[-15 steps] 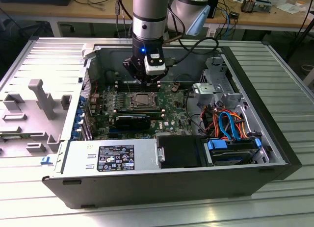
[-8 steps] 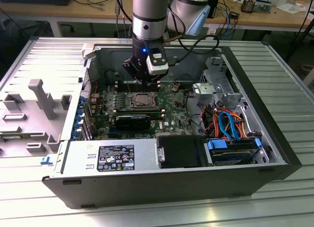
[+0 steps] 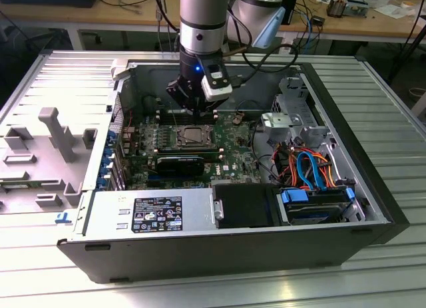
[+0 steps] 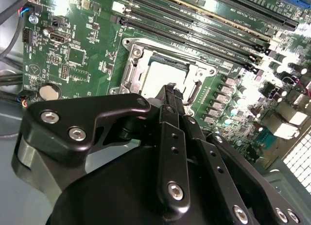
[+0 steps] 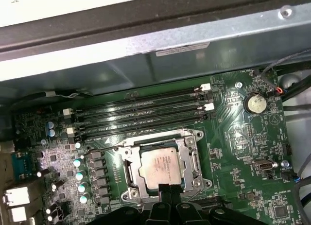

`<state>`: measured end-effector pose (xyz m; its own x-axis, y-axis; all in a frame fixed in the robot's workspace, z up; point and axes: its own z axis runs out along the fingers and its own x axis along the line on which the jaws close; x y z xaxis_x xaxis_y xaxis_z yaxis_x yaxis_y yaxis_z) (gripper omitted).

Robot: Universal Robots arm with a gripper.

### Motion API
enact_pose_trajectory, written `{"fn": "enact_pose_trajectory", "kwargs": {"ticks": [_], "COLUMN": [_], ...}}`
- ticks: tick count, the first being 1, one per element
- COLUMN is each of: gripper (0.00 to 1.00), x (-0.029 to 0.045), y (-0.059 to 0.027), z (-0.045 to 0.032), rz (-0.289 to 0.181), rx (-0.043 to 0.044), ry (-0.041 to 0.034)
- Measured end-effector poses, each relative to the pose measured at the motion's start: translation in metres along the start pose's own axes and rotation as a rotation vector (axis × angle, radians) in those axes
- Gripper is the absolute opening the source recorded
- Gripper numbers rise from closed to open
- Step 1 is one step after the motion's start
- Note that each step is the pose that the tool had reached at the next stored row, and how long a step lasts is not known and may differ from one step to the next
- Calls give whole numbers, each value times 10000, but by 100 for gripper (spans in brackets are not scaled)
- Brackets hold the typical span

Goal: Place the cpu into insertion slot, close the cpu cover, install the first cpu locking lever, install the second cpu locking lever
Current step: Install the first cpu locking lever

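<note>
The cpu [image 5: 160, 164] lies flat in the insertion slot [image 5: 192, 134] on the green motherboard, silver-grey top facing up. The cpu cover [image 5: 195, 159], a silvery frame, lies down around the chip's edges. My gripper [image 5: 167, 187] hangs just above the socket's edge, its black fingers drawn together into one narrow tip with nothing between them. In the second wrist view the gripper [image 4: 170, 91] overlaps the near side of the cpu [image 4: 163, 77] and cover [image 4: 133, 69]. In the exterior view the gripper [image 3: 198, 110] reaches down into the open computer case, right behind the cpu [image 3: 195, 135].
Several long memory slots [image 5: 141, 113] run beside the socket, toward the case wall [image 5: 194, 45]. A coin battery [image 5: 255, 103] sits on the board. The case also holds a power supply [image 3: 150, 211], a black shroud [image 3: 243, 205] and a drive bay with coloured cables [image 3: 309, 168].
</note>
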<state>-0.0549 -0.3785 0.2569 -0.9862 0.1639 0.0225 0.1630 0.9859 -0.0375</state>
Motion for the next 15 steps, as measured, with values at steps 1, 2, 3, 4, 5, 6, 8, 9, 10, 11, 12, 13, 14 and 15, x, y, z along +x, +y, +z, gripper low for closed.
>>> {"fn": "enact_pose_trajectory", "kwargs": {"ticks": [1, 2, 3, 4, 5, 6, 8, 9, 10, 11, 12, 13, 14, 15], "gripper": [11, 11, 11, 11, 11, 11, 11, 11, 11, 11, 11, 11, 11, 11], "x": [0, 0, 0, 0, 0, 0, 0, 0, 0, 0, 0, 1, 1, 0], "y": [0, 0, 0, 0, 0, 0, 1, 0, 0, 0, 0, 0, 0, 0], "z": [0, 0, 0, 0, 0, 0, 1, 0, 0, 0, -1, 0, 0, 0], "rz": [-65, -175, -238, -302, -377, -445, -609, -727, -861, -969, -1078, -1209, -1304, -1385], "rx": [1, 2, 2, 2, 2, 1, -6, -12, -18, -23, -33, -51, -65, -72], "ry": [-3, -6, -9, -11, -14, -16, -20, -24, -27, -30, -32, -34, -37, -38]}}
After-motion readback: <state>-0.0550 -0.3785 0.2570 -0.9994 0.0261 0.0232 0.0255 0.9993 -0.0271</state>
